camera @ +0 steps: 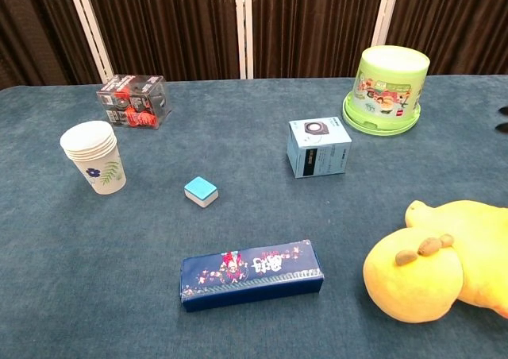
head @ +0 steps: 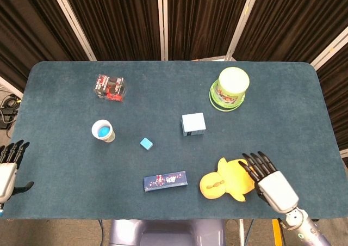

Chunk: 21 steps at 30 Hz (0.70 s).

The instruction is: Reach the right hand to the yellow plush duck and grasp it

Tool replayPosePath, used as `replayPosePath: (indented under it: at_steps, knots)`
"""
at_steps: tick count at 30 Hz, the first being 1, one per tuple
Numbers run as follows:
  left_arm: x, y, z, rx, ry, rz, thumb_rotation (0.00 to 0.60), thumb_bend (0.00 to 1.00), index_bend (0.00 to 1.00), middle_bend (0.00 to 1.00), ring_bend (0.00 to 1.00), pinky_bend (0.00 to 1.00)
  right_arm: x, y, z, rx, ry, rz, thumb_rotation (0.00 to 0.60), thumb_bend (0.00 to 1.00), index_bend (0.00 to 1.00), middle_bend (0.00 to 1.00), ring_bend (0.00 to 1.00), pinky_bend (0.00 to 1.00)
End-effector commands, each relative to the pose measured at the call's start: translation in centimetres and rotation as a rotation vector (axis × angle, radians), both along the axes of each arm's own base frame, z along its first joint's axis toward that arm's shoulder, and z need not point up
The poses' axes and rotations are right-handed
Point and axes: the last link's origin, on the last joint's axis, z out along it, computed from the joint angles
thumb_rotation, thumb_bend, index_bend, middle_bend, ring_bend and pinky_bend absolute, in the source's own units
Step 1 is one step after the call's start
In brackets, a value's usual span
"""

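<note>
Right hand (head: 274,187): over the near right part of the counter (head: 65,159), fingers (head: 256,164) spread apart and straight, holding nothing; whether the fingertips touch the plush or hang above it, I cannot tell. In the chest view only dark fingertips (camera: 502,117) show at the right edge.
Yellow plush duck (head: 228,179): lies flat on the counter just left of the right fingers, its right flank under or against the fingertips; its head points to the left. The chest view shows it at the lower right (camera: 432,264), nothing closed on it.
Left hand (head: 7,170): at the near left edge of the counter, fingers apart and empty, well apart from everything.
Blue long box (head: 165,180): left of the duck, further from the right fingers.
Light blue box (head: 193,124): beyond the right fingers and to their left.
Green tub (head: 230,88): well beyond the right fingers, toward the far edge.
Small blue block (head: 145,143): between the paper cup (head: 103,130) and the light blue box.
Clear box with red contents (head: 110,87): far left, well apart from both hands.
</note>
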Motion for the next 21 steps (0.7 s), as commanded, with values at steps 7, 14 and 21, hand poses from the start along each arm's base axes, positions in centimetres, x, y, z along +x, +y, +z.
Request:
replayPosePath:
  at_steps: [7,14,21]
  knots:
    - [-0.2,0.2,-0.3,-0.010,0.006,0.011,0.600,0.15,0.00,0.00,0.00,0.00,0.2,0.1,-2.6,0.046,0.009,0.014,0.600,1.00,0.00,0.00,0.00,0.00]
    - [-0.3,0.4,-0.3,-0.012,0.009,0.020,0.600,0.15,0.00,0.00,0.00,0.00,1.0,0.0,-4.7,0.053,0.012,0.031,0.600,1.00,0.00,0.00,0.00,0.00]
    - [-0.3,0.4,0.1,-0.001,0.005,0.020,0.600,0.15,0.00,0.00,0.00,0.00,1.6,0.4,-6.4,0.072,0.026,0.035,0.600,1.00,0.00,0.00,0.00,0.00]
